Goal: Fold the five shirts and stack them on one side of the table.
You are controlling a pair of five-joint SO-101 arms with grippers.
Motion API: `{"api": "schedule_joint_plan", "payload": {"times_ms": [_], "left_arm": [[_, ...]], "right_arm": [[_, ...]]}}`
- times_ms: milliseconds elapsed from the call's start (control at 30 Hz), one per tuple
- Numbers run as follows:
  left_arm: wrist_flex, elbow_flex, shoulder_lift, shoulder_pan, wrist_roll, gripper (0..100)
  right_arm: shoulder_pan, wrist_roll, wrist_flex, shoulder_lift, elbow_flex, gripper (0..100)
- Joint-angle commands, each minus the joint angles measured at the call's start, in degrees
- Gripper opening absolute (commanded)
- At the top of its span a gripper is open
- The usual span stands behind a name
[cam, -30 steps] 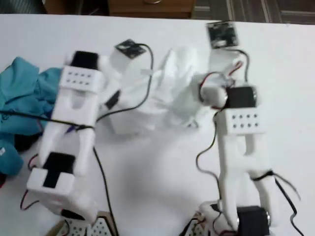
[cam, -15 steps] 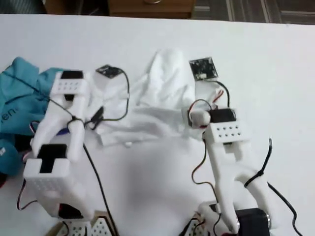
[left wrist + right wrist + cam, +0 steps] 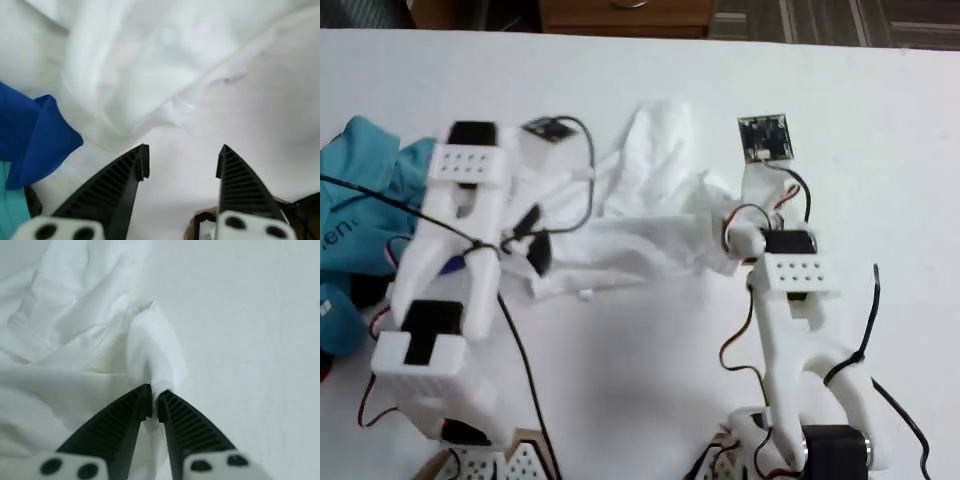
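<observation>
White table [image 3: 880,150]: crumpled white shirt [image 3: 650,200] at frame centre, teal shirt [image 3: 360,190] at left edge; right jaws clenched on a fold of the white shirt; left jaws released, just beside its hem.

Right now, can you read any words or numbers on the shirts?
On the teal shirt: dark lettering at the picture's left edge, cut off and too blurred to read.
On the white shirt: no print that I can see.
There is nothing else readable in any view.
</observation>
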Motion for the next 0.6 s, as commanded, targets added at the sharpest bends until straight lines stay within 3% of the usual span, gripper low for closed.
{"api": "schedule_joint_plan", "payload": {"times_ms": [0, 133, 400, 567], "left_arm": [[2.6, 0.0, -5.8, 3.5, -1.5, 24], [-1.9, 9.2, -8.1, 5.4, -5.4, 24], [-24.1, 25.1, -7.7, 3.2, -9.5, 24], [-31.8, 29.5, -7.6, 3.2, -9.9, 24]], "right_arm": [[0.6, -0.3, -1.5, -2.3, -0.4, 1.9], [0.8, -0.2, -1.4, -2.3, -0.5, 1.9], [0.7, -0.2, -1.0, -2.3, -0.3, 1.9], [0.7, -0.2, -0.8, -2.3, -0.3, 1.9]]}}
